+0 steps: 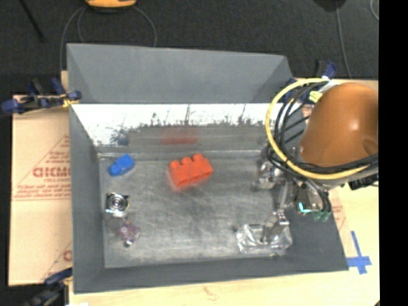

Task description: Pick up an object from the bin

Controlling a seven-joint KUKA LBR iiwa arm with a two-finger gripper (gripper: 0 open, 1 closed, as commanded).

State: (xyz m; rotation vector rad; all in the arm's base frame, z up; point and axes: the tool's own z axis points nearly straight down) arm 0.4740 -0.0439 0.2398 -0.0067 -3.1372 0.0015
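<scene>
gripper [275,225] is hanging over a clear plastic piece [260,241] in the bin [191,222], lower right corner; can't tell how open it is.

In the bin [191,228], a toy brick [190,171] lies toward the back, left of middle. Three small things line the left wall: a rounded block [121,166] at the back, a cap [116,203] before it, a tiny piece [129,233] nearest the front. A plastic wrapper [261,240] lies in the front right corner, under the arm [331,132]
</scene>
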